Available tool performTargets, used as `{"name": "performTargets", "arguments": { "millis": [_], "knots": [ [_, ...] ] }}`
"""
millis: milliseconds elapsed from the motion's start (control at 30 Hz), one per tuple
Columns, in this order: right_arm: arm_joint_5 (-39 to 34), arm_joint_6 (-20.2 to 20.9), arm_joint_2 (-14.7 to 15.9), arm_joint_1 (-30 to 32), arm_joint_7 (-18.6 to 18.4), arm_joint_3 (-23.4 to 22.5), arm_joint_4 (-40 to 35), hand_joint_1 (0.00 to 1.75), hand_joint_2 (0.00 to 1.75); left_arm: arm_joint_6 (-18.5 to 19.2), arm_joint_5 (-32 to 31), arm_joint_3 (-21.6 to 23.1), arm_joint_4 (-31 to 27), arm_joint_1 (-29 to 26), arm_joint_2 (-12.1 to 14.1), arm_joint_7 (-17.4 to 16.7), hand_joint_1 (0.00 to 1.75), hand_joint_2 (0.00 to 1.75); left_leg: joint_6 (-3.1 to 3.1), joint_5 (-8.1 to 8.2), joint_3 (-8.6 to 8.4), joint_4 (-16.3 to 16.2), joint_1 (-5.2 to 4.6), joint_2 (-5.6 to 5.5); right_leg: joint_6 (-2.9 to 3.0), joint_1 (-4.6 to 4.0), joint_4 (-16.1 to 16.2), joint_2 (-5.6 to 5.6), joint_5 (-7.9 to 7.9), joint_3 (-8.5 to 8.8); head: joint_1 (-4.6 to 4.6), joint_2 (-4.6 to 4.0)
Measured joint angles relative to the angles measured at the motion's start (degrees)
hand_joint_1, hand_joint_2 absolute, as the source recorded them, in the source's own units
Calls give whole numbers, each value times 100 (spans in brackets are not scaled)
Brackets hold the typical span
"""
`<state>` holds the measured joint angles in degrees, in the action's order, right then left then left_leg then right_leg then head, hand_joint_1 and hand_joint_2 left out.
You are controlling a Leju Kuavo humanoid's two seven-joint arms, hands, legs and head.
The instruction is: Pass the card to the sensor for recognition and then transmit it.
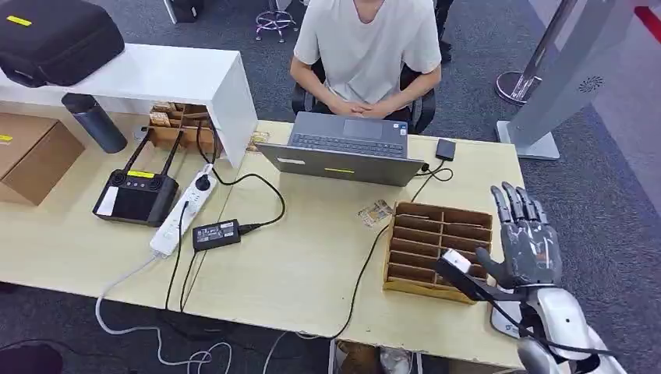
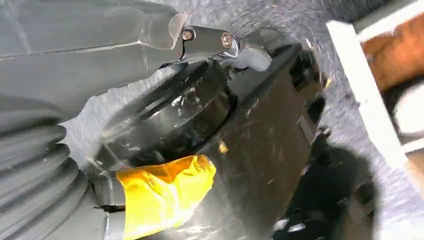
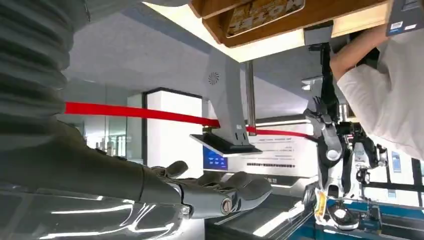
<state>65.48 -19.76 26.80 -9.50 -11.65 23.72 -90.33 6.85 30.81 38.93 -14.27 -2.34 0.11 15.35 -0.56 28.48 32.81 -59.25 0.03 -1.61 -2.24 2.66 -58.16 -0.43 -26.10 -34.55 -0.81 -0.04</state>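
1. Light wood desk (image 1: pixel 312 257) fills the head view, with grey carpet (image 1: pixel 608 195) around it.
2. Right hand (image 1: pixel 526 241) is raised by the desk's right edge, fingers spread wide and straight, holding nothing. In the right wrist view the hand (image 3: pixel 220 192) shows stretched out with nothing in it.
3. Left hand: the left wrist view is a blurred close-up of a grey thumb (image 2: pixel 220 42) over dark robot parts; cannot tell how the fingers lie.
4. Wooden slotted card box (image 1: pixel 438 249) sits near the front right corner of the desk, just beside the right hand.
5. A small patterned card (image 1: pixel 376 213) lies flat on the desk just left of the box's back corner, between the box and the laptop (image 1: pixel 347 148).
6. Laptop is at the back edge, open toward a seated person (image 1: pixel 366 54) in a white shirt, hands clasped.
7. Small black device (image 1: pixel 445 149) on a cable is right of the laptop, near the back right corner.
8. Left part of the desk: white power strip (image 1: pixel 183 209), black power brick (image 1: pixel 216 234), black controller with antennas (image 1: pixel 137 195), cardboard box (image 1: pixel 35 156) at the left edge.
9. White shelf (image 1: pixel 156 78) stands over the back left and carries a black case (image 1: pixel 58 35).
10. Grey kiosk stand (image 1: pixel 565 70) is on the floor past the right edge.
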Motion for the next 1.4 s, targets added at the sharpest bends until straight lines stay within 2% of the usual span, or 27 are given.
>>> {"name": "performTargets", "arguments": {
  "millis": [67,133,267,400,567,867,1133,1267,1400],
  "knots": [
    [9,9,0,53,0,-31,-24,0,175,-229,247,-227,-56,-116,-94,-140,0,175,2,2,0,0,-2,5,0,2,0,2,0,0,-2,0],
    [17,39,0,90,0,-40,-24,0,175,-640,526,-400,-373,-253,-129,-467,0,175,4,3,1,0,-2,7,0,2,0,2,0,0,-2,0],
    [20,94,0,107,9,-35,30,0,175,-1495,1099,-628,-1312,-642,-120,-1051,0,175,5,4,3,0,0,13,0,0,0,5,-1,-1,-2,0],
    [-17,160,0,98,85,4,159,0,175,-2173,1556,-737,-2142,-1040,-75,-1303,0,175,5,4,4,0,0,13,0,-1,0,4,-1,-5,0,0],
    [-76,181,0,69,105,50,273,0,175,-2470,1775,-800,-2742,-1327,-9,-1371,0,175,5,4,4,0,3,13,0,-2,0,4,-1,-5,-2,0],
    [-208,225,11,-30,188,157,411,0,175,-3336,2387,-964,-3423,-1595,-66,-1397,0,175,5,3,3,0,3,15,0,-3,0,5,-1,-4,2,0],
    [-208,225,13,-73,188,238,466,0,175,-3408,2422,-1096,-3641,-1724,-96,-1399,0,175,5,3,2,0,4,16,0,-5,0,5,-1,-6,-2,0],
    [-236,216,22,-76,188,251,481,0,175,-3821,2516,-1309,-3768,-1764,-249,-1412,0,175,5,3,2,-1,4,19,0,-5,1,6,-1,-5,0,0],
    [-251,214,35,-75,188,264,481,0,175,-4044,2488,-1615,-3899,-1817,-420,-1500,0,175,5,3,1,-2,4,21,0,-5,2,8,0,-5,0,0]
  ]
}}
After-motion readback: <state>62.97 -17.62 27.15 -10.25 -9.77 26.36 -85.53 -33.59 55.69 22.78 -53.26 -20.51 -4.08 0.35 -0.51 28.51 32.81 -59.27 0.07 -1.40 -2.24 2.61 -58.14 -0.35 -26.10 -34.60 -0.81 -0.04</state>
